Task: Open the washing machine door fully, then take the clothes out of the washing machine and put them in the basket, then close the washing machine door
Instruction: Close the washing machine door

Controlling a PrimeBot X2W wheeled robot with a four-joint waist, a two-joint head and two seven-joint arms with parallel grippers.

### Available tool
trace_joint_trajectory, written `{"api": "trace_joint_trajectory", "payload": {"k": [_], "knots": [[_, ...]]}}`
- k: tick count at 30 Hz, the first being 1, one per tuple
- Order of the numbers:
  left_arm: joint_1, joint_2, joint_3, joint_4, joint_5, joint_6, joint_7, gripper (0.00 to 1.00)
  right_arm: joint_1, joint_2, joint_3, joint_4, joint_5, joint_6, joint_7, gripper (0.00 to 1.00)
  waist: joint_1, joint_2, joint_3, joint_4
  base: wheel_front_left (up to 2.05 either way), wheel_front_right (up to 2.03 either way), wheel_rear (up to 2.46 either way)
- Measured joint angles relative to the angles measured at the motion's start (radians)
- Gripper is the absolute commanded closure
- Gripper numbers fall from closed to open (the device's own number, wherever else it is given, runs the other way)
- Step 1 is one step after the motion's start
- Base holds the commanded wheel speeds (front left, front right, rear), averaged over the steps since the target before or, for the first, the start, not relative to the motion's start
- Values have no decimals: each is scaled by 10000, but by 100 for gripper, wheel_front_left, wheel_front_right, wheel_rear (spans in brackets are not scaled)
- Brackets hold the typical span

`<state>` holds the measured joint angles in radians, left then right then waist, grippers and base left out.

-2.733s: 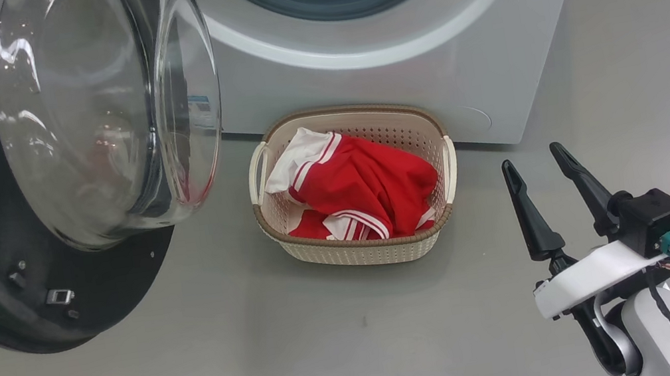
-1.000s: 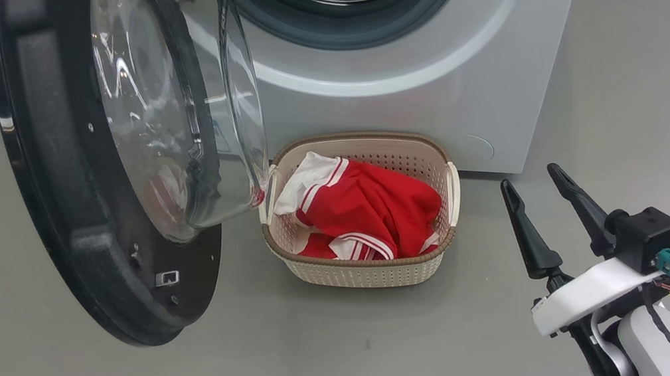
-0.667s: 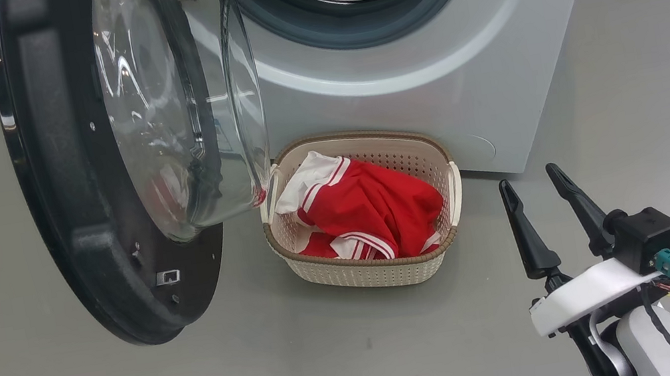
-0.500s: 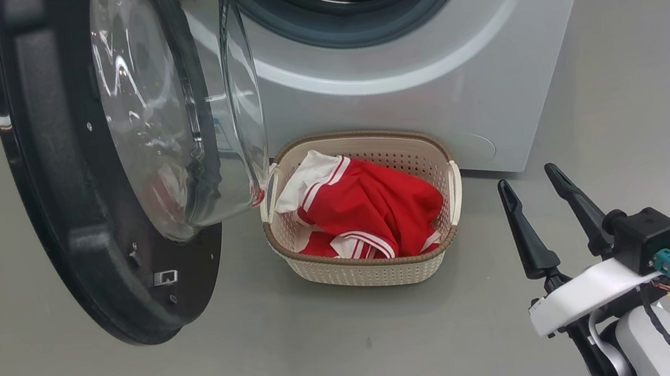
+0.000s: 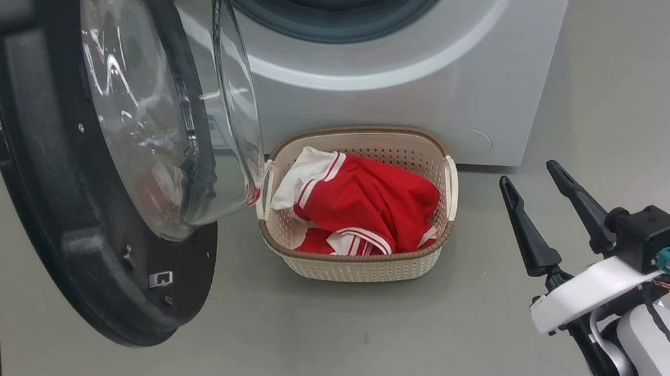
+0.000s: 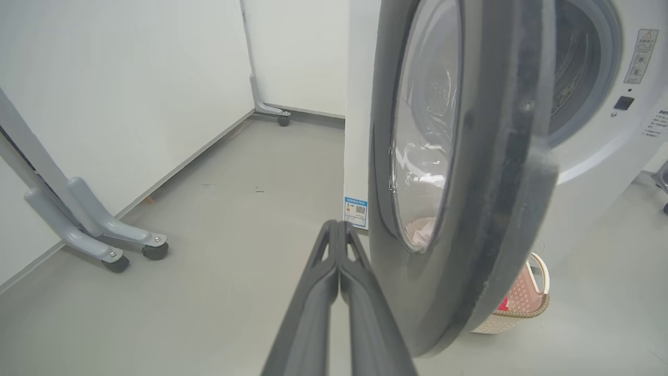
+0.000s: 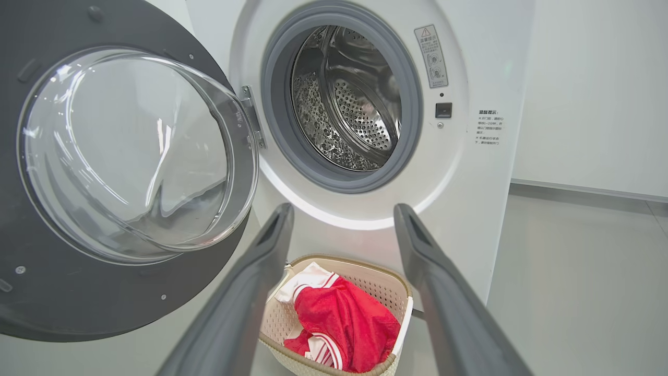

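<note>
Clothes [image 5: 371, 206], red with white stripes, lie heaped in the basket [image 5: 362, 271], which sits on the floor [image 5: 336, 363] just in front of the washer [image 5: 426, 86], below its mouth. The door [image 5: 77, 256] stands swung out on my left, glass bowl just beside the basket's left handle. My left pincer [image 6: 339, 230] is pressed together and empty, beside the door's outer face. My right pincer [image 5: 529, 173] is spread apart, holding nothing, right of the basket.
</note>
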<state>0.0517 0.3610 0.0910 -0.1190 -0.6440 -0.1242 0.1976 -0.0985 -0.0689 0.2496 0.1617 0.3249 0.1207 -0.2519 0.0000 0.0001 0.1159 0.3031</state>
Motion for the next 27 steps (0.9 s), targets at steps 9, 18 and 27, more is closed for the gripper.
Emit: {"api": "trace_joint_trajectory", "payload": {"k": [9, 18, 27], "knots": [[213, 117, -757, 988, 579, 0, -1847, 46, 0, 25, -52, -8, 0, 0, 0, 0, 0, 0, 61, -47, 0, 0, 0], [226, 134, -1168, 1841, 813, 0, -3162, 0, 0, 31, -90, -12, 0, 0, 0, 0, 0, 0, 46, -53, 0, 0, 0], [225, 182, -1344, 2506, 825, -2, -3925, 0, 0, 40, -100, -12, 0, 2, 0, 0, 0, 0, -8, -25, 0, 0, 0]]}}
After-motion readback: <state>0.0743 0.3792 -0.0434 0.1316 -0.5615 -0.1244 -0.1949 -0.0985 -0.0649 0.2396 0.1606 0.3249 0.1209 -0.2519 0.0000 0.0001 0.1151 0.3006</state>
